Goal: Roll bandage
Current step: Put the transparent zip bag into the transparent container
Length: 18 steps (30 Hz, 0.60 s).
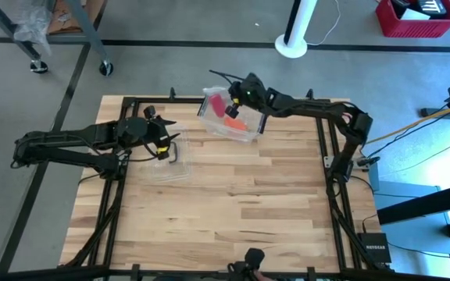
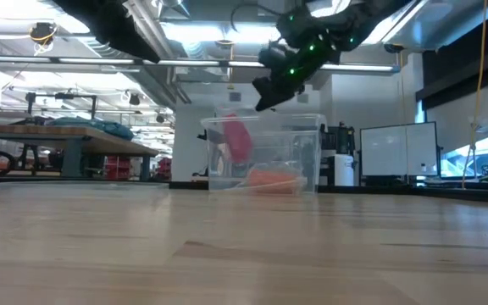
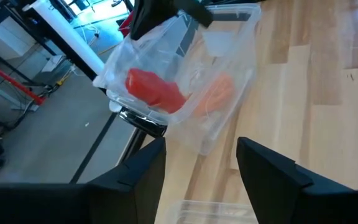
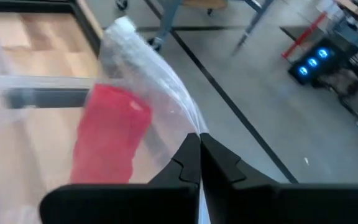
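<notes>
Right end effector (image 4: 199,163) pinching bag (image 4: 143,65), bandage (image 4: 109,134) inside

- The left gripper (image 3: 201,168) is held high over the wooden table (image 3: 328,106), its two dark fingers (image 3: 145,171) spread apart with nothing between them.
- Beyond the fingers a clear plastic box (image 3: 219,109) stands near the table's edge.
- A crinkly clear plastic bag (image 3: 148,68) rises out of the box, with the red bandage (image 3: 154,88) inside it as a small roll.
- An orange-red lump (image 3: 219,93) lies in the box just beside the bandage.
- The right gripper (image 3: 163,14) shows as a dark shape touching the top of the bag; how its fingers stand is hidden.
- Another clear plastic rim (image 3: 213,211) lies on the table below the left gripper.
</notes>
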{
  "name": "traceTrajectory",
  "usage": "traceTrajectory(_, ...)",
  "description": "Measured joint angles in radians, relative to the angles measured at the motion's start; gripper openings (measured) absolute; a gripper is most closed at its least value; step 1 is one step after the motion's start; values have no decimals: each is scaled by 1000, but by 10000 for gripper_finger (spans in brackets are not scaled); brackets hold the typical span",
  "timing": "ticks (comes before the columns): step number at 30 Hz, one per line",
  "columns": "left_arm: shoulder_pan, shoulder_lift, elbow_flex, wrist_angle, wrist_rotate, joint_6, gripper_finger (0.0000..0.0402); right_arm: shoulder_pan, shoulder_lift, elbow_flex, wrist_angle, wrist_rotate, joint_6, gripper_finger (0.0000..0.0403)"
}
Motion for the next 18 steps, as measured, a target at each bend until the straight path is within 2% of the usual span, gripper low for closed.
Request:
traceTrajectory(12, 0, 0, -1, -4, 2, -18, 188, -4, 43, 2, 3, 48, 44, 8)
traceTrajectory(18, 0, 1, -1, -5, 1, -18, 188, -4, 34, 58, 12, 73, 44, 8)
